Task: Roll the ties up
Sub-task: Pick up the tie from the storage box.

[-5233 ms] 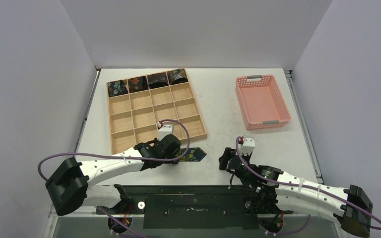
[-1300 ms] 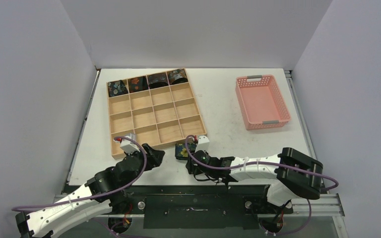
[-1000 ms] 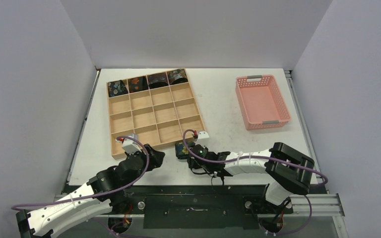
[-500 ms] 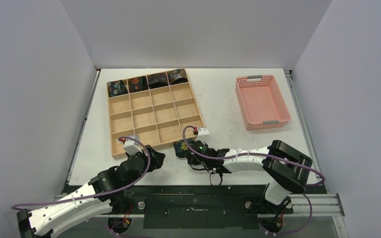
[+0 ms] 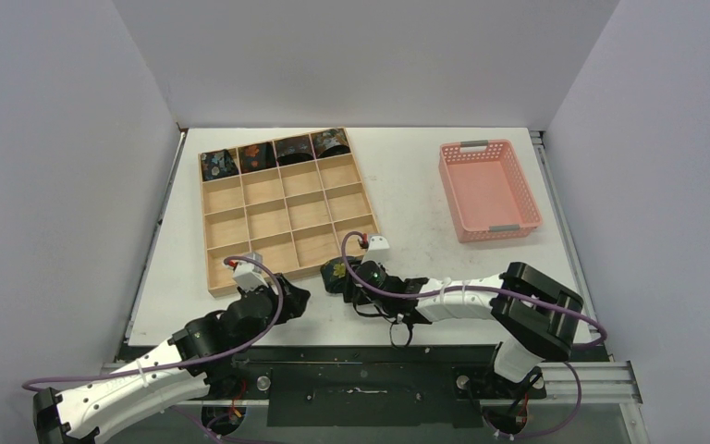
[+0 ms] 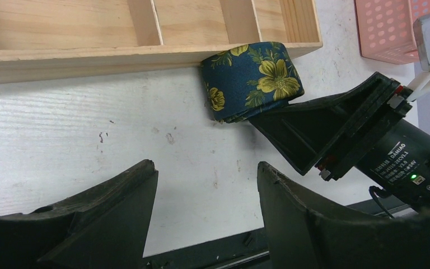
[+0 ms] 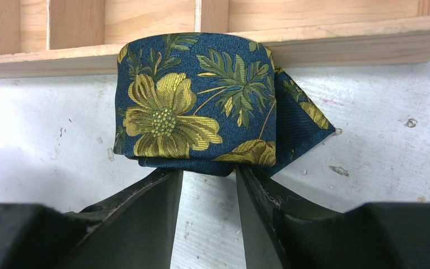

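The left gripper [image 6: 206, 168] hangs spread and empty over the table [image 6: 61, 140] near the wooden tray [image 6: 89, 56], probably parked clear. Right of it the rolled tie [image 7: 196, 106] lies on the table, butted against the tray's near wall by its right corner, likely so the coil can't unroll. The right gripper [image 7: 208, 179] has jaws partly spread, tips touching the coil's near edge, pinching nothing visible.

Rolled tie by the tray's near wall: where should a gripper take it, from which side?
Likely from above, closing on the left and right sides of the rolled tie in the right wrist view. The tray wall blocks its far side, and the loose tail at its right would be pinned against it.
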`<state>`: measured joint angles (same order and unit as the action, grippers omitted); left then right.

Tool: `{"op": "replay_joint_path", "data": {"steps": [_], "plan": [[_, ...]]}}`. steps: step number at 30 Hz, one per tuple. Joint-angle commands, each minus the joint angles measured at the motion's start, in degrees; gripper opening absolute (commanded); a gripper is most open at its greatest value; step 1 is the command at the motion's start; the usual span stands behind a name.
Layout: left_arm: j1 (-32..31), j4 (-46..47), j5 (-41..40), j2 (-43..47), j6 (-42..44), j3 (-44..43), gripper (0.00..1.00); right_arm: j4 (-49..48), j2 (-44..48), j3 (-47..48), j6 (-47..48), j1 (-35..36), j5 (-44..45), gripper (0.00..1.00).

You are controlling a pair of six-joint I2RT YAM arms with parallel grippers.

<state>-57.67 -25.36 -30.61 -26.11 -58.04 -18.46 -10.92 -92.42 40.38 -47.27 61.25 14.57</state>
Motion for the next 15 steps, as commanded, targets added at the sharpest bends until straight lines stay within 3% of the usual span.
{"op": "replay_joint_path", "data": {"steps": [1,7,15], "plan": [[0.2,3.0,0.8,0.1,-0.6,0.3,0.63,0.9,5.3,-0.6,-0.9,1.4,0.9,0.41],[0.2,3.2,1.0,0.4,-0.7,0.7,0.63,3.0,8.8,-3.3,-3.0,5.0,0.5,0.38],[0.2,3.4,1.7,-0.5,-1.1,0.5,0.63,-2.0,-0.1,-0.9,-6.2,6.3,-0.5,0.25]]}}
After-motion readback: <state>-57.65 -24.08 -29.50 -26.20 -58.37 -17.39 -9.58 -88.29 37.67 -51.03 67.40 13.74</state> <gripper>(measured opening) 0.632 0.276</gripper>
